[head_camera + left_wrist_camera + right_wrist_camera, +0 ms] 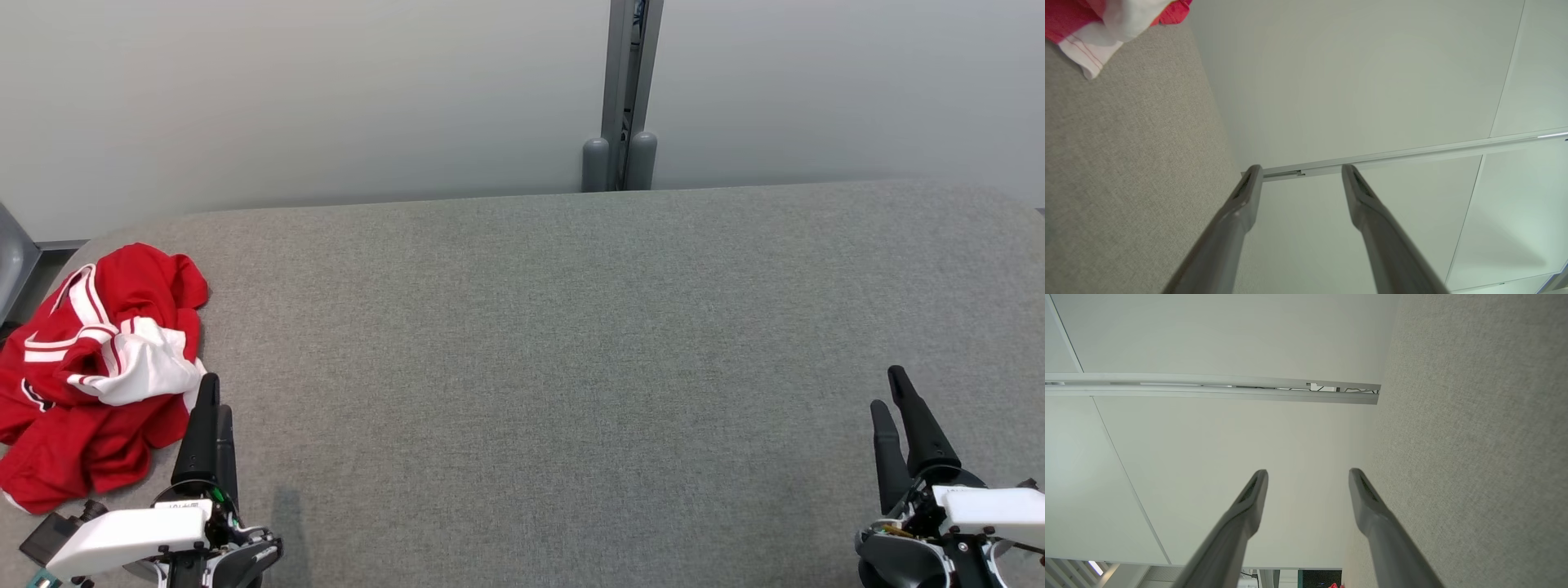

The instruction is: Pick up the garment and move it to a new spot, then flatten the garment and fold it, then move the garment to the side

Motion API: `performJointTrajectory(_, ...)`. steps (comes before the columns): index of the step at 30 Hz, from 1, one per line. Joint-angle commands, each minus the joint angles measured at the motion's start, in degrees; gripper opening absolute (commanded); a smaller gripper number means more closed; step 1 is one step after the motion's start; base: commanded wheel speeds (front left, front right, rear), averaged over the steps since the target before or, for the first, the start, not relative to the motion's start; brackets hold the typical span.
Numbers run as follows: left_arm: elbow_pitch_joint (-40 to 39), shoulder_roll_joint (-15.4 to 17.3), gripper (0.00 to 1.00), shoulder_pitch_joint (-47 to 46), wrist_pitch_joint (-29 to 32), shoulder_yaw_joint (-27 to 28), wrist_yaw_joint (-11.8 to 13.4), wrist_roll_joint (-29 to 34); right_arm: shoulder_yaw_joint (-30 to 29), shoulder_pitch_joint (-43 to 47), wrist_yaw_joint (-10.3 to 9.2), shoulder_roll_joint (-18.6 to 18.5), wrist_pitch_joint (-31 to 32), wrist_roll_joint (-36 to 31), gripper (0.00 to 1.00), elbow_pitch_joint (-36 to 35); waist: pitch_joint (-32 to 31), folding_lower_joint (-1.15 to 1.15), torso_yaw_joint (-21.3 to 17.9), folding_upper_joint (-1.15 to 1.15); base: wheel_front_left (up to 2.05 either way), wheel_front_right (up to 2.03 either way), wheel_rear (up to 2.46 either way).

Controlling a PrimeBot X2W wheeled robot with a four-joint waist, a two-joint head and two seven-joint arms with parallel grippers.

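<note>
Crumpled red-and-white garment (98,367) lies on the surface (571,327), at its left end. Over surface's near-left part: left pincer (216,396), fingers spread, empty. Over surface's near-right part: right pincer (887,389), likewise spread, empty.

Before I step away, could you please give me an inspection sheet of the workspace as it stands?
Surface: grey fabric-covered table, flat, with rounded corners.
Job's things: red and white garment, crumpled in a heap at the table's left edge, not yet flattened or folded.
Clutter: nothing seen.
End effectors: left end effector open, beside the garment, holding nothing; right end effector open, over the table's right side, holding nothing.
Cables: nothing seen on the table.
Surroundings: pale wall panels behind the table; grey upright post between them.
</note>
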Motion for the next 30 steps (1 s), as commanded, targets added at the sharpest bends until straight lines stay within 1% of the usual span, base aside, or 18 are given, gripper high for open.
performJointTrajectory(1, -1.3, 0.5, 1.0, -1.6, -0.5, 0.0, 0.0, 1.0, 0.2, -1.5, 0.08, -0.6, -0.6, -1.0, 1.0, -1.5, 0.0, 0.0, 0.0, 0.0, 0.0, 0.0, 0.0)
performJointTrajectory(7, -2.3, 0.5, 1.0, -1.5, -1.7, -0.1, 0.0, 3.9, 1.2, -1.8, 0.08, -0.6, -1.9, -4.2, 1.0, -3.1, 0.1, 0.0, 0.0, 0.0, 0.0, 0.0, 0.0)
performJointTrajectory(13, -3.3, 0.6, 1.0, -1.6, -3.1, -0.4, 0.0, 10.3, 1.6, -1.9, 0.09, -0.7, -3.2, -8.9, 1.0, -5.3, 0.2, 0.0, -0.1, 0.0, 0.0, 0.0, 0.0)
performJointTrajectory(17, -4.3, 0.6, 1.0, -1.7, -3.9, -0.9, 0.9, 15.0, 1.7, -1.9, 0.09, -0.7, -4.1, -12.3, 1.0, -6.2, 0.2, 0.0, -0.1, 0.0, 0.0, 0.0, 0.0)
performJointTrajectory(23, -5.5, 0.6, 1.0, -1.4, -5.2, -2.2, 2.4, 22.1, 2.4, -2.0, 0.09, -0.7, -5.3, -22.1, 1.0, -6.9, 0.3, 0.0, -0.1, 0.0, 0.0, 0.0, 0.0)
performJointTrajectory(27, -6.2, 0.7, 1.0, -1.2, -5.9, -2.8, 3.9, 27.4, 2.8, -2.0, 0.1, -0.8, -6.1, -26.9, 1.0, -7.5, 0.4, 0.0, -0.1, 0.0, 0.0, 0.0, 0.0)
performJointTrajectory(28, -6.4, 0.7, 1.0, -1.1, -6.3, -3.1, 4.5, 29.7, 3.2, -2.1, 0.1, -0.8, -6.5, -29.2, 1.0, -7.8, 0.5, 0.0, -0.1, 0.0, 0.0, 0.0, 0.0)
performJointTrajectory(30, -6.4, 0.7, 1.0, -1.0, -6.7, -3.6, 5.0, 32.8, 3.6, -2.1, 0.1, -0.8, -6.8, -31.6, 1.0, -8.0, 0.5, 0.0, -0.1, 0.0, 0.0, 0.0, 0.0)
